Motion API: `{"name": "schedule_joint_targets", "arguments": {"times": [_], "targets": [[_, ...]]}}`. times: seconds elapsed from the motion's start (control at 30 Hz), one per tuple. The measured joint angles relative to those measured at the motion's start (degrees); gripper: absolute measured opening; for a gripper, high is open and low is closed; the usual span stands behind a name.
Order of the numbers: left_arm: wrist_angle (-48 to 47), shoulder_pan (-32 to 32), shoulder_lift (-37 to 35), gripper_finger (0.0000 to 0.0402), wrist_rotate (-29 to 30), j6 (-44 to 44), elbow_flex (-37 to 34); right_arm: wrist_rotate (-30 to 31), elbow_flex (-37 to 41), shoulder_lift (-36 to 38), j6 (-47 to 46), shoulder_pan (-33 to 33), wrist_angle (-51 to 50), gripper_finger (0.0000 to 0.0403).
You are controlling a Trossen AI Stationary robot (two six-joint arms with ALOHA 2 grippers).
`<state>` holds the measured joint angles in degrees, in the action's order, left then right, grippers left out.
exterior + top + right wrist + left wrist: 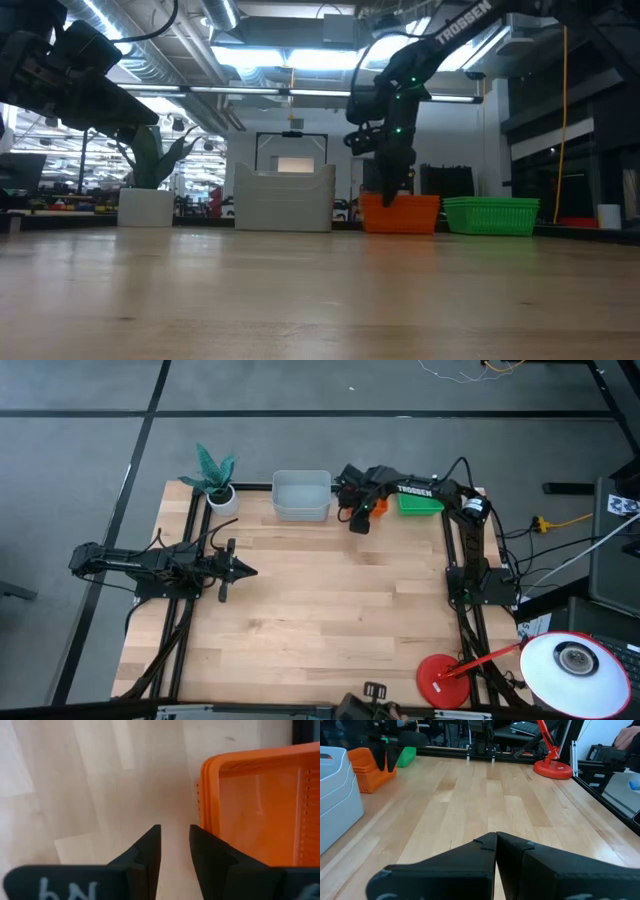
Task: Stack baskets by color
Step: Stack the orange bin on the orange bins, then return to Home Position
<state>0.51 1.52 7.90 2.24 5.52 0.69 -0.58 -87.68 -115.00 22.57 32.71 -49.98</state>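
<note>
Along the table's far edge stand a pale grey basket stack (302,495), nested orange baskets (378,508) and green baskets (420,503), each resting on its bottom. My right gripper (175,832) points down, open, over bare wood just off the orange stack's (260,805) near side. Only wood shows between its fingers. In the low view it hangs in front of the orange stack (400,213). My left gripper (245,571) waits shut and level at the table's left, holding nothing.
A small white pot with a teal plant (215,475) stands at the far left corner. A red lamp base (447,680) sits at the near right corner. Black frame rails run along the table's left and right sides. Bare wood lies across the middle (330,600).
</note>
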Motion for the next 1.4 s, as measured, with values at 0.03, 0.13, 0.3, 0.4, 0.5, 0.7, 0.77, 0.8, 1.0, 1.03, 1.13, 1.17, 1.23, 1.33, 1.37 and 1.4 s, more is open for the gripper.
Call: {"name": "schedule_joint_targets", "arguments": {"times": [0.03,0.13,0.3,0.4,0.5,0.7,0.77,0.8,1.0,1.03,1.13,1.17,1.23,1.33,1.37,1.4], "targets": [[0.00,0.00,-0.02,0.0000,0.00,0.00,-0.02,-0.02,-0.02,0.00,0.00,0.14,-0.02,0.0105],[-0.02,0.00,0.00,0.0000,0.01,0.00,-0.02,-0.78,0.00,0.00,-0.72,0.19,-0.33,0.0105],[-0.02,0.00,0.00,0.0000,0.02,0.00,-0.02,-1.07,-0.02,0.00,-1.54,-0.50,-0.98,0.0105],[0.00,0.00,0.00,0.0000,0.02,0.02,0.00,-1.40,-0.02,0.23,-3.80,-1.56,-2.05,0.0105],[0.00,0.00,-0.02,0.0000,0.01,0.00,-0.02,-4.95,-0.16,1.26,-9.70,-3.31,-6.42,0.0105],[-0.02,0.00,-0.02,0.0000,0.00,0.00,-0.01,-9.05,0.00,4.84,-18.02,-8.75,-15.90,0.0105],[-0.02,0.00,-0.02,0.0000,0.01,0.02,0.00,-9.37,1.52,6.81,-18.07,-11.06,-17.88,0.0105],[-0.02,0.00,-0.02,0.0000,0.00,0.00,-0.01,-9.69,2.89,8.04,-18.16,-12.44,-18.41,0.0105],[-0.02,0.00,0.00,0.0000,0.00,0.00,-0.02,-10.33,16.92,18.36,-24.71,-20.25,-9.67,0.0105],[0.00,0.00,-0.01,0.0000,0.00,0.01,-0.02,-10.22,19.88,20.36,-27.34,-21.71,-6.74,0.0105],[0.00,0.00,-0.02,0.0000,0.00,0.01,-0.02,-11.40,29.65,28.02,-34.85,-25.90,3.93,0.0105],[0.00,0.00,-0.02,0.0000,0.01,0.00,-0.02,-12.08,33.51,31.56,-37.17,-26.92,8.11,0.0105],[0.00,0.00,-0.02,0.0000,0.00,0.02,0.00,-11.24,41.58,39.16,-40.69,-28.83,18.20,0.0105],[0.00,0.00,-0.01,0.0000,0.00,0.02,-0.02,-11.07,53.45,50.42,-43.32,-30.93,32.96,0.0105],[0.00,0.00,0.00,0.0000,0.00,0.00,0.00,-11.45,57.20,54.06,-43.29,-31.44,37.61,0.0105],[0.00,0.00,-0.02,0.0000,0.00,0.02,-0.02,-11.19,60.89,57.75,-42.98,-31.76,42.06,0.0105]]}}
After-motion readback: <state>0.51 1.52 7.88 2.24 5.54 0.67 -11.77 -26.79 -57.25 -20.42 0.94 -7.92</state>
